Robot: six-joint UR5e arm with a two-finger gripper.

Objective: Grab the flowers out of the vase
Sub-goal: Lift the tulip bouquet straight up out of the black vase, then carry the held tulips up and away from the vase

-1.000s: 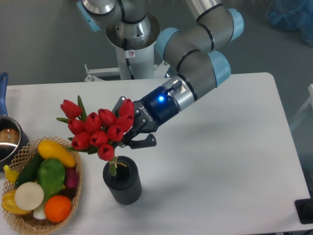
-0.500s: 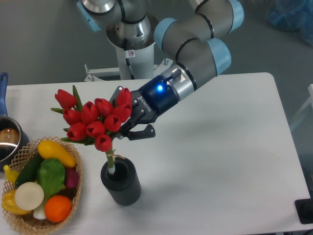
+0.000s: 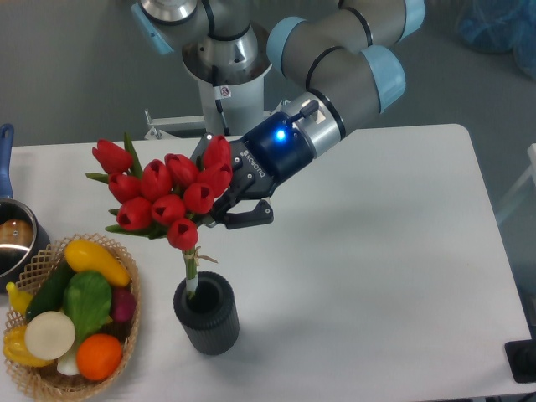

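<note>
Vase upright on tabletop, near front edge. Stem ends just inside its mouth. Flowers raised above it, buds left of hand; hand clamped on the bunch.

gripper body: white lettering, apparently "ROBOTIQ", barely legible
arm base, sticker at 6 o'clock: red-and-white sign, too small to read
</note>
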